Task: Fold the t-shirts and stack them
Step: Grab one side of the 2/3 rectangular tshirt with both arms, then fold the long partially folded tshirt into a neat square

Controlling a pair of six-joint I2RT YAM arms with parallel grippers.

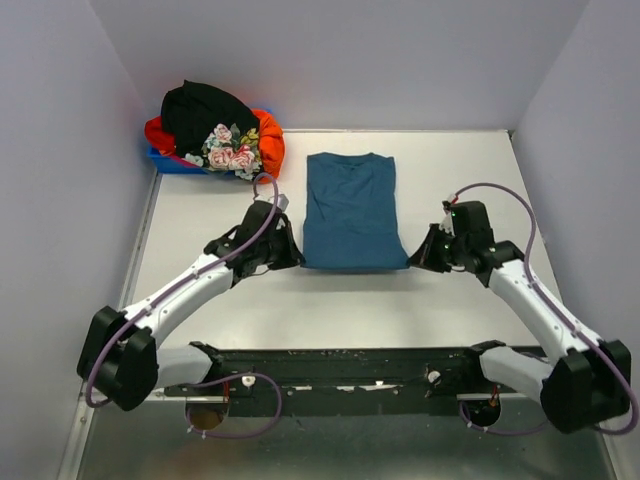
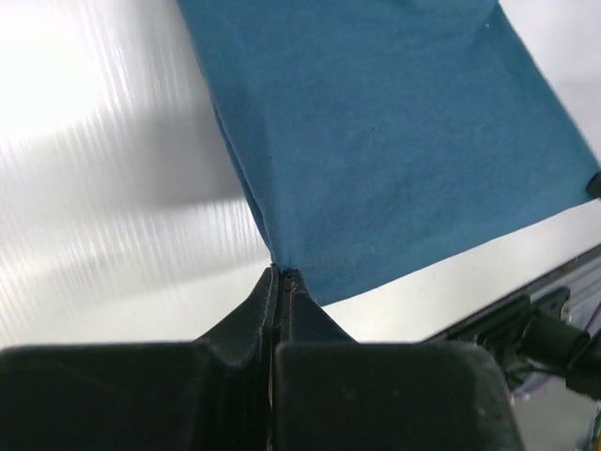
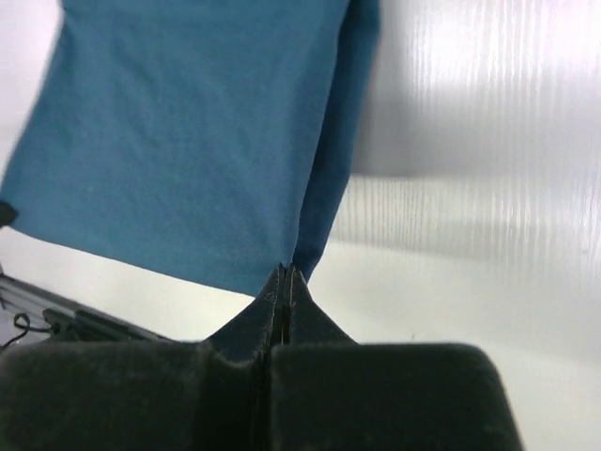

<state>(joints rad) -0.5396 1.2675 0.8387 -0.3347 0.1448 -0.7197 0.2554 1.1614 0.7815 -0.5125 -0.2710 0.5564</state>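
A teal-blue t-shirt [image 1: 352, 210] is in the middle of the table, its near end held up off the table by both grippers, sides folded in, collar at the far end. My left gripper [image 1: 296, 258] is shut on its near left corner; the left wrist view shows the pinched cloth [image 2: 376, 141] at the closed tips [image 2: 282, 274]. My right gripper [image 1: 412, 258] is shut on its near right corner, and the right wrist view shows the cloth [image 3: 188, 132] held at the tips [image 3: 285, 272]. A black shirt [image 1: 205, 112], an orange-red shirt [image 1: 268, 135] and a flowered shirt [image 1: 232, 148] are heaped at the back left.
The heap sits in a small blue bin [image 1: 172, 162] in the back left corner. White walls enclose the table on the left, far and right sides. The black arm-mount rail [image 1: 340, 368] runs along the near edge.
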